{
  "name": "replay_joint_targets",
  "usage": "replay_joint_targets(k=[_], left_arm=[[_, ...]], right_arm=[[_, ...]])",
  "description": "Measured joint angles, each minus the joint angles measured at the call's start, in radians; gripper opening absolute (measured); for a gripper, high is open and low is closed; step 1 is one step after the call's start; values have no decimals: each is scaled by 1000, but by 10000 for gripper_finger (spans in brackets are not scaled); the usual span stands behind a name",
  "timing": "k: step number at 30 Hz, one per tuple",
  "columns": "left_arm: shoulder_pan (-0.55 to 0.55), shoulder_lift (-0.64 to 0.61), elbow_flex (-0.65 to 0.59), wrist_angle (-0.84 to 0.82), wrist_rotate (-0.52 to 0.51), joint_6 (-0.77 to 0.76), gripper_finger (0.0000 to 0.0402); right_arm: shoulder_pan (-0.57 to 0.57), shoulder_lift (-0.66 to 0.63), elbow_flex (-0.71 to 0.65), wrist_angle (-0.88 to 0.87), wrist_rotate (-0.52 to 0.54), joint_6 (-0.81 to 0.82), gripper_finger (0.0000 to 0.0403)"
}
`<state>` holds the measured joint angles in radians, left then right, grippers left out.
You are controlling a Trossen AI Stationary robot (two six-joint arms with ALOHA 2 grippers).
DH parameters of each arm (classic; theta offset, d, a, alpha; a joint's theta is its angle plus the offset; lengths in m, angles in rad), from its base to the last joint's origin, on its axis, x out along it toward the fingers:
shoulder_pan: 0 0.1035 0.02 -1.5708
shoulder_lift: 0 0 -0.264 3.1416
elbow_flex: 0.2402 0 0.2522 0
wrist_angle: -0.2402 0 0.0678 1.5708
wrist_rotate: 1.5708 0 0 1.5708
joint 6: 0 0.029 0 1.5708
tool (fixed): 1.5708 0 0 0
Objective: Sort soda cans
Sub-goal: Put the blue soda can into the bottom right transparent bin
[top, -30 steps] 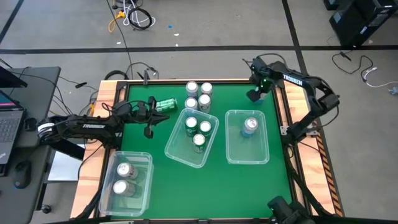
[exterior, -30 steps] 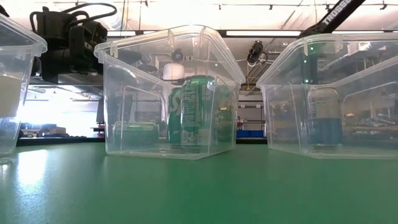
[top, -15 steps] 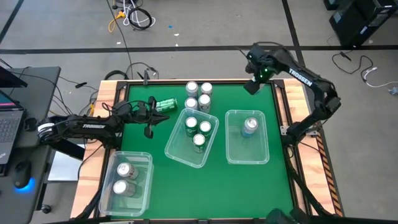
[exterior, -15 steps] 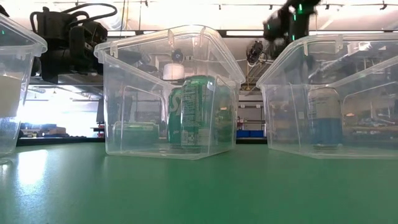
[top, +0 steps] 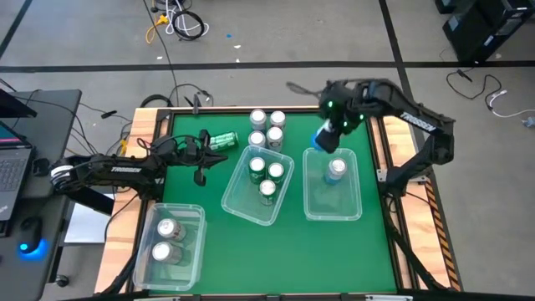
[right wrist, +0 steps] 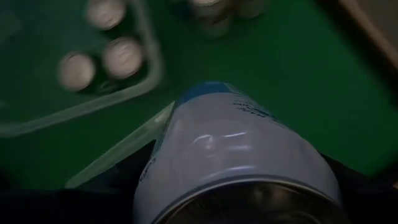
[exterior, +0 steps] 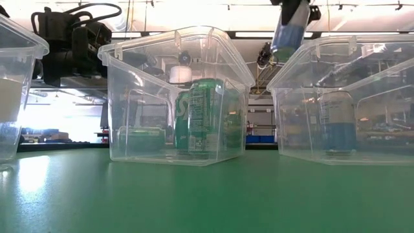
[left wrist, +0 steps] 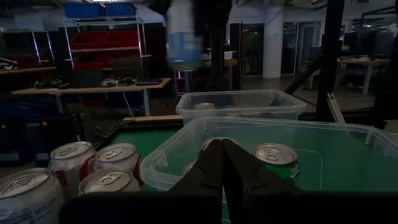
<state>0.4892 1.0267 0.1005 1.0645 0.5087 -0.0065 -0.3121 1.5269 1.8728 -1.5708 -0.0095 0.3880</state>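
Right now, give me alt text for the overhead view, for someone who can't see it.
The right gripper carries a blue can above the far edge of the right bin, which already holds one blue can. The middle bin holds three green cans, and the left gripper waits shut beside it.

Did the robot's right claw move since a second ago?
Yes. In the high view the right gripper, shut on a blue can, has swung from the table's far right corner inward, and now hangs over the far edge of the right bin.

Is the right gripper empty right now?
No: the right gripper holds a blue can, carried in the air beside the right bin.
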Motion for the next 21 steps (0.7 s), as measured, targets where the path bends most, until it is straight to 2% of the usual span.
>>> replay_joint_targets(k=[8, 14, 21], left_arm=[[0, 0, 0, 0, 0, -1, 5], [0, 0, 0, 0, 0, -2, 5], [0, 0, 0, -1, 0, -2, 5]], right_arm=[[229, 0, -16, -1, -27, 148, 285], [381, 0, -20, 1, 15, 190, 285], [494, -1, -175, 1, 24, 169, 285]])
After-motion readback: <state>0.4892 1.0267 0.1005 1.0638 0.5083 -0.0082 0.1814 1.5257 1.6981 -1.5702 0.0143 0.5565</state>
